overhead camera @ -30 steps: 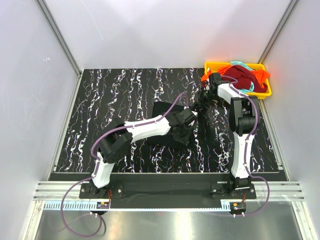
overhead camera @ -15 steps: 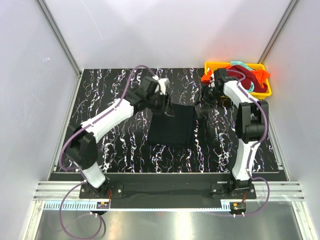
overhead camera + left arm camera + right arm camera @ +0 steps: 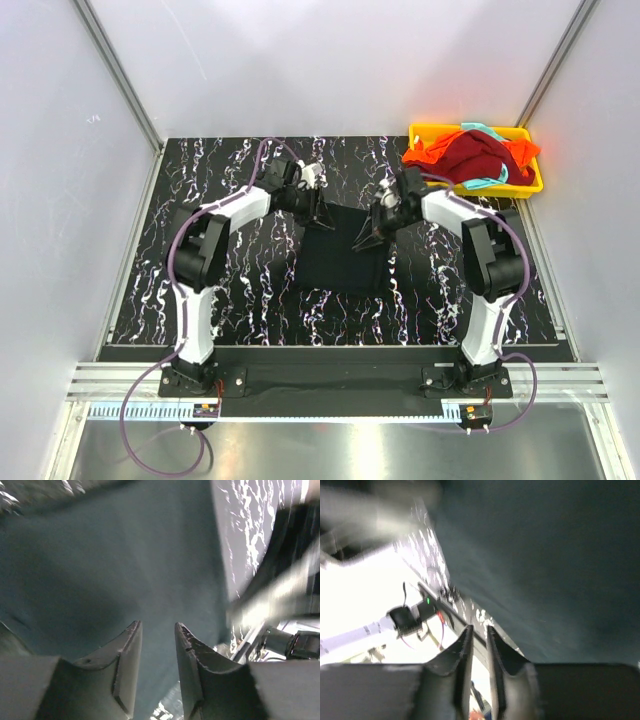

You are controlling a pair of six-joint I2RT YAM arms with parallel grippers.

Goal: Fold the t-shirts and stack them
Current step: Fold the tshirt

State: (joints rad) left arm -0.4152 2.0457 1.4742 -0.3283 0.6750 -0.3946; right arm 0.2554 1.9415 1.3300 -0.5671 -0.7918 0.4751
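One tee part-done: the black soft-fabric t-shirt (image 3: 340,255) lies folded mid-table. The dark red tee (image 3: 475,155), bright orange tee (image 3: 425,152) and teal tee (image 3: 482,183) sit heaped in the shallow yellow plastic tray (image 3: 416,129), unfolded. The left gripper (image 3: 157,625) and right gripper (image 3: 479,627), jaws slightly apart and empty, are now at the black shirt's far corners, closer than half a second ago.
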